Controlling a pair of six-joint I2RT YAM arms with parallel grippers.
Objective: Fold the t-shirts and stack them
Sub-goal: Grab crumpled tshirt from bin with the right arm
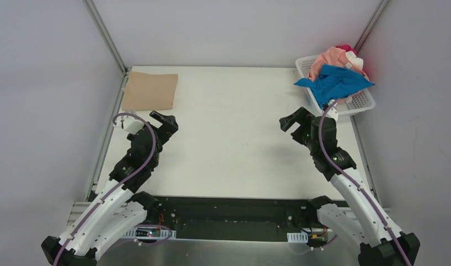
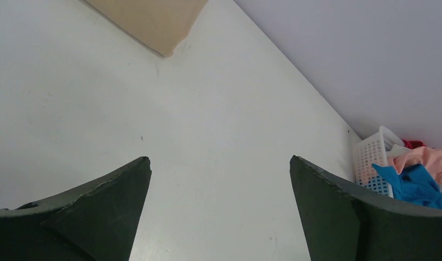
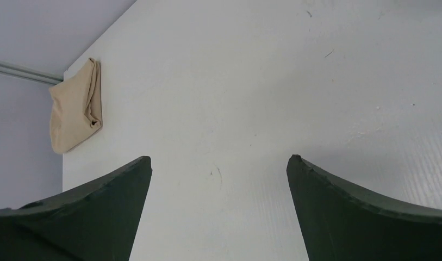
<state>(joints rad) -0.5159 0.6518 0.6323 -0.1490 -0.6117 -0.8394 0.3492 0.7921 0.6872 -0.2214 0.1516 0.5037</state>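
A folded tan t-shirt point(image 1: 151, 91) lies flat at the table's far left corner; it also shows in the left wrist view point(image 2: 153, 22) and the right wrist view point(image 3: 76, 106). A bright blue t-shirt point(image 1: 335, 83) drapes over the front of a pile with a salmon-pink shirt point(image 1: 331, 59), a white one point(image 1: 353, 61) and a bit of red point(image 1: 346, 49). My left gripper point(image 1: 163, 118) is open and empty, just near of the tan shirt. My right gripper point(image 1: 292, 119) is open and empty, left of and nearer than the basket.
The white plastic lattice basket point(image 1: 360, 102) holding the pile stands at the far right corner; it also shows in the left wrist view point(image 2: 372, 157). Grey walls and metal posts enclose the white table point(image 1: 234, 133).
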